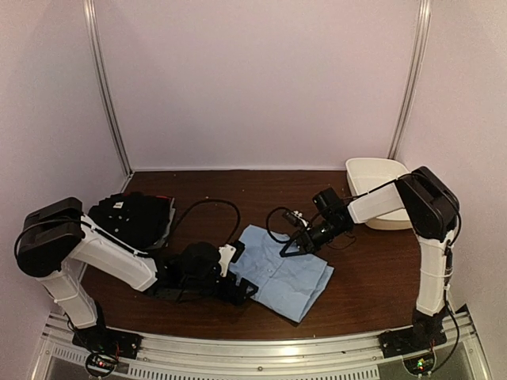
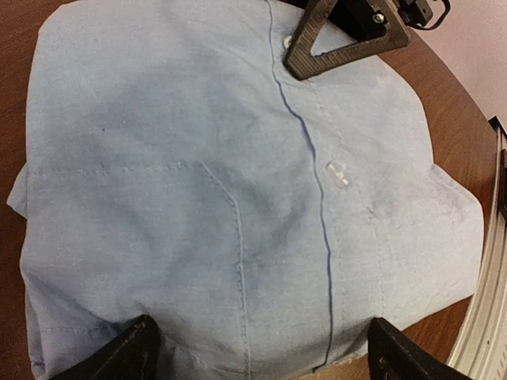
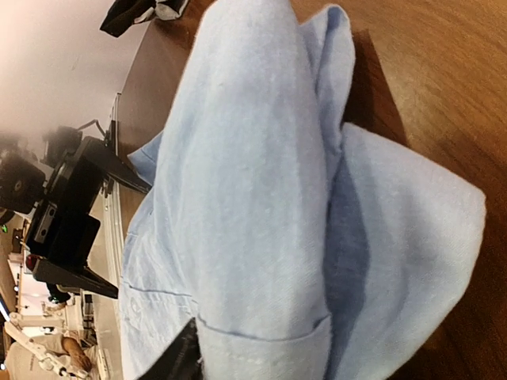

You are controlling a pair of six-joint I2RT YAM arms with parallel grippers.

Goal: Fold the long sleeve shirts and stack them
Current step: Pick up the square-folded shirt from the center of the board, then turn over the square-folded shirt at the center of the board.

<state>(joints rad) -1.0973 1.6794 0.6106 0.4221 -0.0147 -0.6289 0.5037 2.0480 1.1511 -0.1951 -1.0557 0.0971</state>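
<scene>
The light blue shirt (image 1: pixel 283 274) lies folded in the middle of the table, button placket up (image 2: pixel 238 182). My left gripper (image 1: pixel 240 277) sits low at its left edge, open, with its fingers (image 2: pixel 135 355) spread wide on either side of the cloth edge. My right gripper (image 1: pixel 290 247) is at the shirt's far edge. A raised fold of blue cloth (image 3: pixel 253 198) fills the space between its jaws. One finger (image 3: pixel 179 358) presses against that fold and the other is hidden. The black shirt (image 1: pixel 131 218) lies bunched at the back left.
A white oval tub (image 1: pixel 379 187) stands at the back right beside the right arm. Cables loop over the table behind the blue shirt (image 1: pixel 207 207). The metal rail (image 1: pixel 261 352) runs along the near edge.
</scene>
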